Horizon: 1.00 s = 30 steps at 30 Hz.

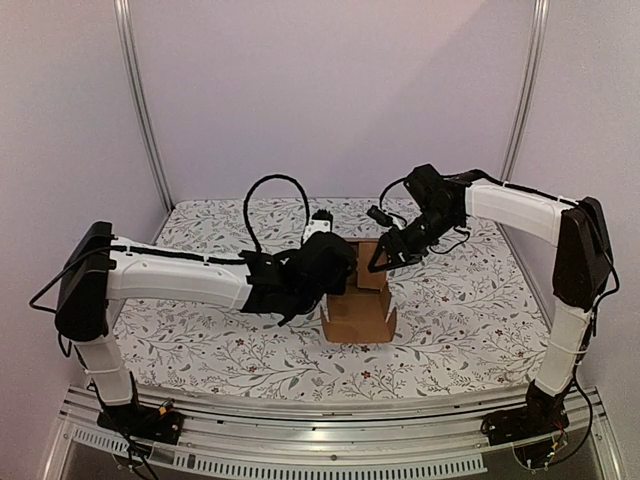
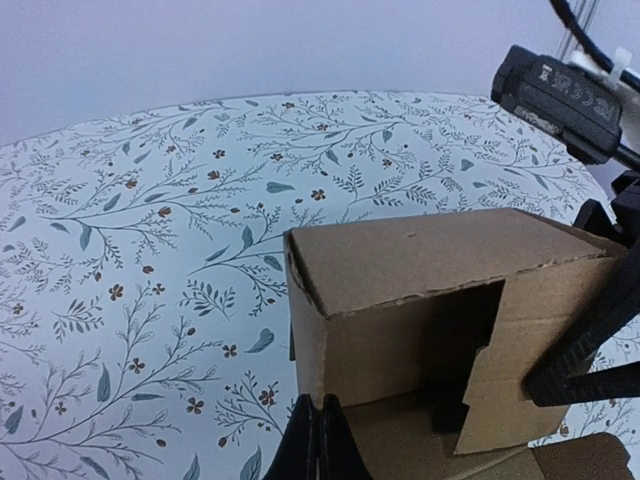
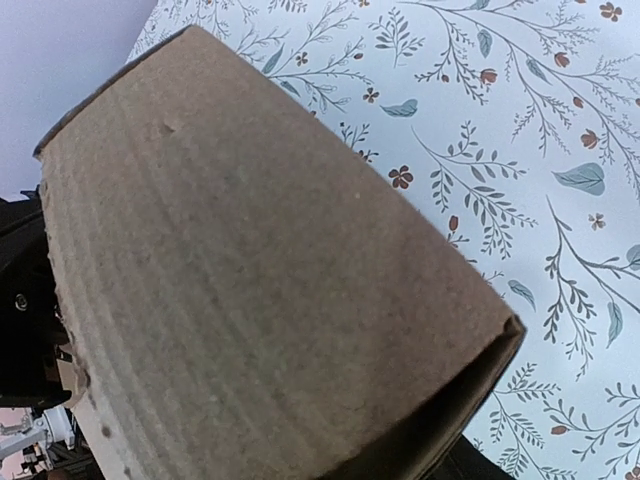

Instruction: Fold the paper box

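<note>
A floral-patterned surface [image 1: 200, 340] is spread in front of the two arms, and the paper box [image 1: 360, 300] is found near its middle, between the two hands. The fold is judged to be partly done. At the far end, walls have been stood up and a top panel [image 2: 430, 250] has been folded over them, so that a cube-like body is already formed. On the side facing the left wrist camera an opening [image 2: 460, 330] is left, only half covered by a side flap [image 2: 510, 370] that has not been tucked home. At the near end a flat panel [image 1: 358, 318] with notched edges is seen hanging above the surface, not yet raised. What is left, it is judged, is for this panel to be lifted, the side flap pressed in, and the body closed. The left hand [image 2: 318, 445] is shut tight and set against the left side of the box's far end; whether a cardboard edge is nipped there cannot be told. The right hand [image 1: 385, 258] is placed at the far upper right of the box, with cardboard filling its own camera; it stands about half open, and whether anything is gripped cannot be told.
</note>
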Motion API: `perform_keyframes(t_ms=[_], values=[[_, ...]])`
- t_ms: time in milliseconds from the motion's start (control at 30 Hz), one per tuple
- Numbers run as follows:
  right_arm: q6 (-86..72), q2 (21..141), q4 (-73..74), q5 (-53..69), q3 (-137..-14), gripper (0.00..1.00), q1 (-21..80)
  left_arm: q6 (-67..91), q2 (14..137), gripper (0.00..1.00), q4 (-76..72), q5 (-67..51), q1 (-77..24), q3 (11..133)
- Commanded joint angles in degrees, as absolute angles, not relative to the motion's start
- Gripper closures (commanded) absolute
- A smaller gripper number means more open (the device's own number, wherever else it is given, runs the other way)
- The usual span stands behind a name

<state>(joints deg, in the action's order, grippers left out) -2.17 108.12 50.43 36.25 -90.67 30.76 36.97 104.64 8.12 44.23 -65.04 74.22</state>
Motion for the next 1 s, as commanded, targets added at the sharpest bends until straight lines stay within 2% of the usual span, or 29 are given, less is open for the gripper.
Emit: perform_keyframes(t_ms=[0,133,333,400,533,667,767,867,967], values=[[-5.14,109.3,46.4,32.81,-91.86,0.46,32.06,39.21,106.55,1.0,8.88,46.5,-67.44,77.64],[-5.04,109.1,46.02,30.57,-90.89,0.47,32.59,40.08,106.45,1.0,8.53,47.62,-67.8,77.79],[-7.0,107.56,44.03,23.37,-89.35,0.54,32.56,41.25,105.85,1.0,8.2,49.27,-68.57,77.81],[-8.24,106.91,42.27,21.27,-88.88,0.59,32.56,42.78,105.73,1.0,8.07,50.07,-69.0,77.85],[-11.5,105.87,38.92,19.55,-88.38,0.77,32.82,47.24,105.9,1.0,8.49,51.97,-69.68,78.28],[-11.67,106.99,39.5,17.28,-89.45,0.79,34.17,50.9,105.82,1.0,8.66,52.11,-69.92,78.38],[-10.88,107.22,39.73,13.92,-89.59,0.81,35.91,51.85,105.9,0.91,7.81,50.7,-69.96,78.4],[-10.66,107.98,39.9,10.55,-90.31,0.87,36.48,51.43,106.12,0.89,6.25,48.77,-69.96,78.33],[-11.77,108.35,39.93,7.64,-90.99,0.9,36.46,51.79,106.13,0.82,5.97,47.94,-70.05,78.32]])
